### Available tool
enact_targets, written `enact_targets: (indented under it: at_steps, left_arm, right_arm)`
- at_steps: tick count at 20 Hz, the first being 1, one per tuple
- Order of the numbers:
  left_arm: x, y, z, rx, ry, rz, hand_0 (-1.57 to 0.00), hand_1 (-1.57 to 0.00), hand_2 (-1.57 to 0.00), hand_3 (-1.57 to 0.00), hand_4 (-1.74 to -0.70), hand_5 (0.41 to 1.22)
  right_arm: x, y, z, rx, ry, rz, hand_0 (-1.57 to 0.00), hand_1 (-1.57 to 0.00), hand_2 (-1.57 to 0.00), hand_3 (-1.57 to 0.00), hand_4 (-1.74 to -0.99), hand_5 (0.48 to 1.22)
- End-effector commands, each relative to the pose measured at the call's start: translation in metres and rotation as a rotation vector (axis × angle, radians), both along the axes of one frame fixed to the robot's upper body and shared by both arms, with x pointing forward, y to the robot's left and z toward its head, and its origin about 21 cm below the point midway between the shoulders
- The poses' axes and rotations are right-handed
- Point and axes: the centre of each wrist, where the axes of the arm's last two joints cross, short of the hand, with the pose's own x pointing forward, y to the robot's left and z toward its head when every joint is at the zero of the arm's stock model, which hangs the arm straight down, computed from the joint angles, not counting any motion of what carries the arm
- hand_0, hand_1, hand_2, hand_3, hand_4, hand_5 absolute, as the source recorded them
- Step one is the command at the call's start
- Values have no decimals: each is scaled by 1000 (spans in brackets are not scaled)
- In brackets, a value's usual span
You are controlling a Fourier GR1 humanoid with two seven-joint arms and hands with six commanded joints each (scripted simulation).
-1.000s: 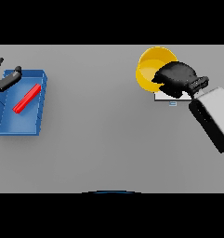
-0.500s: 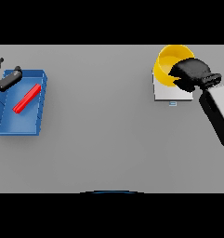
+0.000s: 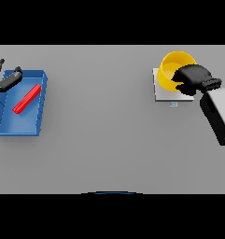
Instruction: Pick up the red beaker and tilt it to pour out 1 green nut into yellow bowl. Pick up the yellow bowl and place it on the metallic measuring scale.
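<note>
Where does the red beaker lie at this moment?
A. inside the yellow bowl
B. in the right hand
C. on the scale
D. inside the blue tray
D: the red beaker lies on its side inside the blue tray at the table's left, while the right hand holds the yellow bowl over the scale.

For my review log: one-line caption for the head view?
Right hand holds the yellow bowl over the scale.

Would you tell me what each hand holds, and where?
The right hand grips the yellow bowl by its near-right rim; the left hand holds nothing.
</note>
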Motion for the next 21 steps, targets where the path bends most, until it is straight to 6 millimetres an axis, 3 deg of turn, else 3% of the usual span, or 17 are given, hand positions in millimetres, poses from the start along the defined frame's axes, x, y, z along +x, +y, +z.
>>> enact_targets:
  at_steps: [1, 2, 4, 5, 6, 9, 12, 16, 21]
  left_arm:
    - [0, 1, -1, 0, 1, 1, 1, 1, 1, 1, -845, 788]
    - [1, 4, 0, -3, 6, 7, 1, 1, 1, 1, -844, 783]
    - [2, 5, -1, 0, 15, 5, 1, 1, 1, 1, -838, 779]
    - [2, 2, -1, 1, 14, -1, 1, 1, 1, 1, -836, 775]
    - [0, 3, -1, -4, 7, -7, 1, 1, 1, 1, -837, 773]
    - [3, 3, 0, -2, 14, 7, 1, 1, 1, 1, -835, 768]
    - [1, 3, -1, -21, 10, -8, 1, 1, 1, 1, -837, 760]
    - [1, 4, -1, -12, -1, 0, 1, 1, 1, 1, -835, 752]
    - [1, 1, 0, -7, 7, -1, 1, 1, 1, 1, -833, 760]
  right_arm:
    - [0, -1, -1, 5, 6, 3, -1571, -1571, -1382, -1417, -1741, 1221]
    - [-1, 0, -6, 5, 6, 1, -1571, -1571, -1374, -1448, -1741, 1221]
    - [-1, -2, -3, 10, 9, -7, -1565, -1496, -1437, -1249, -1741, 1221]
    - [-1, 1, -4, 12, 13, -9, -1558, -1428, -1343, -1110, -1682, 1221]
    - [-1, -2, -4, 13, 17, -11, -1471, -1285, -1178, -959, -1632, 1145]
    - [1, -2, -2, 48, 48, -47, -946, -811, -708, -576, -1535, 965]
    - [2, -5, -5, 56, 69, -68, -484, -459, -376, -318, -1485, 863]
    - [2, -4, -2, 25, 77, -41, -198, -194, -153, -131, -1435, 817]
    - [0, -5, -1, 8, 105, -47, -64, -63, -50, -42, -1390, 779]
